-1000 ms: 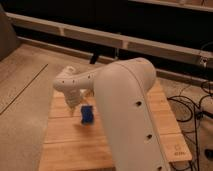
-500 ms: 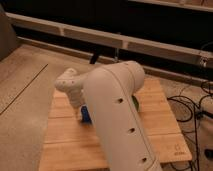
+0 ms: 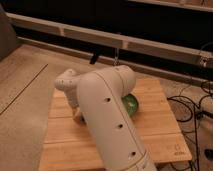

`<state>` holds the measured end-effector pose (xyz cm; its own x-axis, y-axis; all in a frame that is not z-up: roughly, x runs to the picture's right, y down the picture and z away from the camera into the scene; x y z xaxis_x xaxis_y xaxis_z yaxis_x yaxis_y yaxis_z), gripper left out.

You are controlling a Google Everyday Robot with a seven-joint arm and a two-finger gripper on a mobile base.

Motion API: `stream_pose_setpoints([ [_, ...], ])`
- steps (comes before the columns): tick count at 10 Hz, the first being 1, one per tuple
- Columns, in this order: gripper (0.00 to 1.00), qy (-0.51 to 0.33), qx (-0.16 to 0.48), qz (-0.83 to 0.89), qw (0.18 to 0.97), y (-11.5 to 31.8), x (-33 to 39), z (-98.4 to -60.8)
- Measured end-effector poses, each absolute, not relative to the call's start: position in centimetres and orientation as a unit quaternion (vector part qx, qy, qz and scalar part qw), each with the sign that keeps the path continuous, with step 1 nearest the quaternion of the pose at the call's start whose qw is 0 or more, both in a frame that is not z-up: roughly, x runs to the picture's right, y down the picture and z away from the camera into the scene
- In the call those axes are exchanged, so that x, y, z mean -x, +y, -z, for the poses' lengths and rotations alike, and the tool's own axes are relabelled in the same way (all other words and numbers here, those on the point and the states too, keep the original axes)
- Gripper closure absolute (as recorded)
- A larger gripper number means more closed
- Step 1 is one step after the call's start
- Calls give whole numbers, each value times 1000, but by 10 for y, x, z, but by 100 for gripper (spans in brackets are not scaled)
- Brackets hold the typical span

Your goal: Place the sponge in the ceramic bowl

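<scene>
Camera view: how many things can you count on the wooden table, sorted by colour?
Green: 1, the ceramic bowl, partly hidden.
White: 1, the robot arm, its gripper low over the left side of the wooden table.
Dark blue: 1, the sponge, partly hidden at the gripper.
Total: 3.

Big white arm covers most of the ceramic bowl, only a green sliver peeks out on the arm's right. The gripper is tucked low at the arm's left, mostly hidden. The arm's lower end runs off the bottom edge.
</scene>
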<state>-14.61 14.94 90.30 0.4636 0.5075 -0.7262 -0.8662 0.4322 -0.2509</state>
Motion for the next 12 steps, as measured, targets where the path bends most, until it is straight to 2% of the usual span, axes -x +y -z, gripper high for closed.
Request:
stream_pose_setpoints([
  [2, 67, 289, 314, -437, 792, 147, 146, -905],
  [5, 95, 289, 312, -449, 786, 142, 146, -903],
  [6, 99, 288, 313, -451, 785, 140, 147, -902],
  [12, 100, 256, 305, -469, 788, 113, 161, -891],
])
